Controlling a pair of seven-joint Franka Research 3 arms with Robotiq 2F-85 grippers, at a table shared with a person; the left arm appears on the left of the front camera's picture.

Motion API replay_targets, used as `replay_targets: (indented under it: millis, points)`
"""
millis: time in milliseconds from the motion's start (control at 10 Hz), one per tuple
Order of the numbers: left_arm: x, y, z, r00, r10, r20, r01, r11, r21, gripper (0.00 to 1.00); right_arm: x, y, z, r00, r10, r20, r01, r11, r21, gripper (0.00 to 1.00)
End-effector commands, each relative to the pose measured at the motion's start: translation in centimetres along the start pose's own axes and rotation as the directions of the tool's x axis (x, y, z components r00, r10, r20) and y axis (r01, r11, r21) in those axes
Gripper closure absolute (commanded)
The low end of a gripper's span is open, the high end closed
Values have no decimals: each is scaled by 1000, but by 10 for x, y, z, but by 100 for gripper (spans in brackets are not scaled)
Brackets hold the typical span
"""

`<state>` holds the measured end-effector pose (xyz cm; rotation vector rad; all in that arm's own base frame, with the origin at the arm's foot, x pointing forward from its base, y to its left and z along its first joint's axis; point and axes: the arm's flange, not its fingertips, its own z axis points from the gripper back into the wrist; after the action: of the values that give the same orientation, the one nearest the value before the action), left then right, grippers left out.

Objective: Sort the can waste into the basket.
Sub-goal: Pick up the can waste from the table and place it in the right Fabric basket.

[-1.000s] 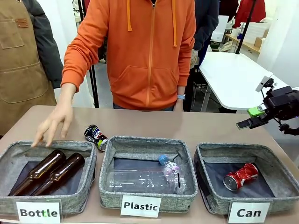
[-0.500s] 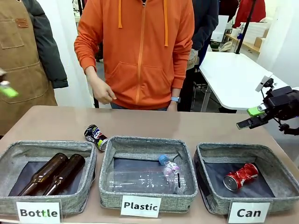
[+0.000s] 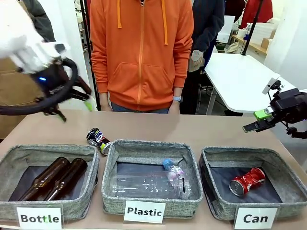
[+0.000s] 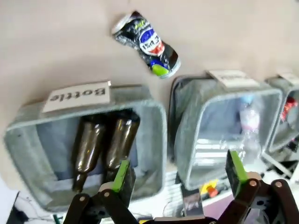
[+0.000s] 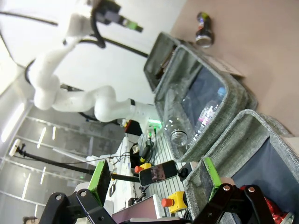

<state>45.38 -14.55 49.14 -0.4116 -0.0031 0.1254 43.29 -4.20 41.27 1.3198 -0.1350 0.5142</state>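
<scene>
The dark crushed can (image 3: 98, 140) lies on the table behind the gap between the Bottle and Plastic bins, also seen from the left wrist (image 4: 147, 43) and far off from the right wrist (image 5: 204, 29). The red crushed can (image 3: 247, 180) lies inside the grey "Can" basket (image 3: 240, 152). My left gripper (image 3: 74, 110) hangs open and empty above the table's back left, up and left of the dark can; its green fingertips (image 4: 122, 175) frame the gap between the Bottle and Plastic bins. At the far right my right gripper (image 3: 256, 120) is open and empty, above and behind the Can basket (image 5: 252, 140).
The Bottle bin (image 3: 91, 158) holds two brown bottles (image 3: 53, 177). The Plastic bin (image 3: 151, 146) holds a clear bottle (image 3: 148, 184). A person in an orange hoodie (image 3: 141, 52) stands at the far edge, hands off the table.
The person's arm drew back from the Bottle bin to their side. My left arm swung in from the left to above the table's back left. The right arm stayed still.
</scene>
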Motion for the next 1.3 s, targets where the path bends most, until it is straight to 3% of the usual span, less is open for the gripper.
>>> replay_targets:
  millis: [0,100,300,500,1200]
  points:
    - [35,-27,-35,990,140,15,-141,985,102,0,-2,1,-1,1000,8,2,-8,1000,-15,1]
    - [43,-37,-60,986,164,-2,-162,976,144,0,-2,1,-1,1000,8,2,-8,1000,-15,1]
    - [56,-38,-96,944,305,129,-322,936,143,0,-2,1,-1,1000,8,2,-8,1000,-15,1]
    - [66,-35,-113,909,367,199,-396,908,135,0,-2,1,-1,1000,8,2,-8,1000,-15,1]
    - [98,-22,-172,885,410,219,-455,861,226,0,-2,1,-1,1000,8,2,-8,1000,-15,1]
